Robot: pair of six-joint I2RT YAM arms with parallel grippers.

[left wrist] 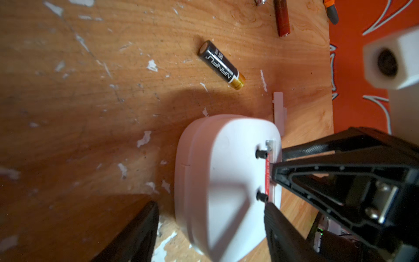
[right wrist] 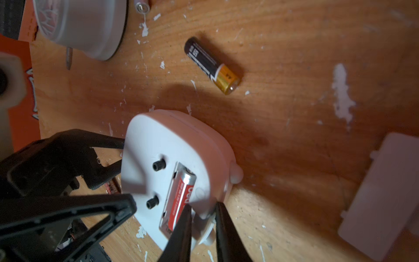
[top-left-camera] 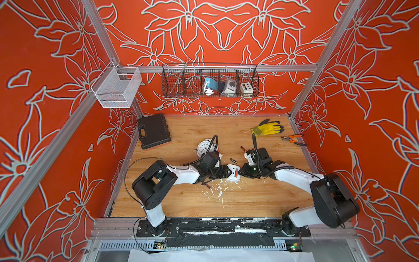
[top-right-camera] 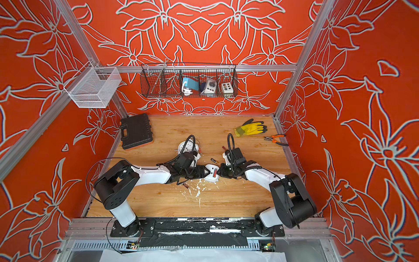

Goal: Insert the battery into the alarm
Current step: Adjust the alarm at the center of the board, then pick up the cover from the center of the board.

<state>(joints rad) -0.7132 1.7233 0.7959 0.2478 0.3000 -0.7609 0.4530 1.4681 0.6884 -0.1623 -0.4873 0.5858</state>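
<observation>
While a red cylindrical battery [right wrist: 182, 197] sits in the white plastic alarm [right wrist: 172, 145], the right pincer [right wrist: 203, 206] touches it, barely apart. The left pincer [left wrist: 210, 205] straddles the alarm, spread wide.

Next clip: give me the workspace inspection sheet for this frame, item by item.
Surface: wooden tabletop, flecked with white chips.
Job's things: white alarm back up, red battery lying in its open bay; white cover lying apart.
Clutter: loose batteries, round clock, tool case, yellow glove, pliers.
Grippers: left gripper open, straddling the alarm; right gripper at the battery's end, jaws nearly together, grip unclear.
Cables: black cables loop over both wrists; thin cable arcs beside the left arm's base.
Surroundings: red floral walls, black wire basket holding devices, white mesh basket.
</observation>
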